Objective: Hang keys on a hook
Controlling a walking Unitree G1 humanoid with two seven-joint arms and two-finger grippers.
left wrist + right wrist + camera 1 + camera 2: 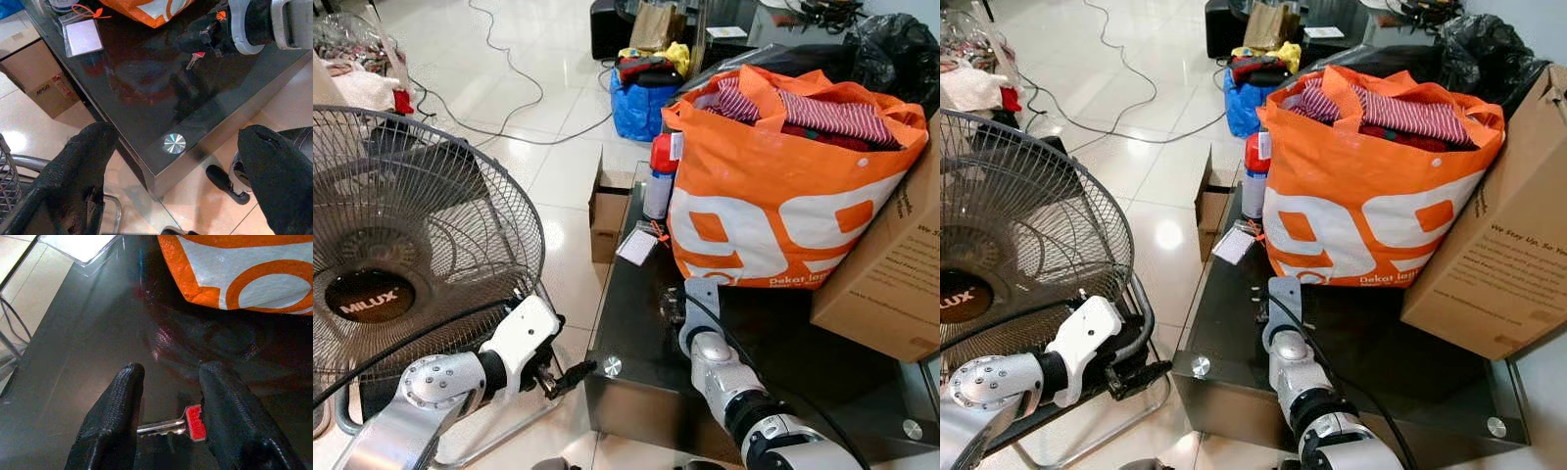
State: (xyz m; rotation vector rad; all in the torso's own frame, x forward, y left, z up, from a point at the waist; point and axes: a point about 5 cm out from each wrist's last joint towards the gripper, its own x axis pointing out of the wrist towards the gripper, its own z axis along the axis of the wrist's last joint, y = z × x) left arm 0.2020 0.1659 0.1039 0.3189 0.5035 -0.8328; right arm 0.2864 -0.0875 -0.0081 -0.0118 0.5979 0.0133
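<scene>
**Key between the right hand's fingers, low on the dark tabletop**

The right hand (168, 418) is down at the black glass tabletop (636, 323), just in front of the big orange shopping bag (773, 196). Its two black fingers (112, 421) stand a narrow way apart, and the key (168, 425) — silver blade, red head — lies crosswise in the gap between them, the red head right against one finger. The key is only lying on the glass and the fingers are not pinching it; they are not closed together. From the left wrist the same key (197, 58) shows lying just under the right hand's dark fingertips, flat on the glass.

The left hand (570, 375) is off the tabletop's near corner, out over the tiled floor (558, 166), beside the wire guard of a standing fan (411, 235). Its fingers (78, 171) are spread wide with nothing in them, the table's corner and a round metal stud (174, 143) showing in the gap.

On the tabletop behind the right hand lies a clear badge holder (637, 247) with an orange clip, and past it a spray can (659, 186) with a red cap stands against the orange bag. The bag is stuffed with striped cloth — a brown cardboard box (891, 274) leans in at its right side. A small open carton (607, 211) sits on the floor against the table's left edge.
</scene>
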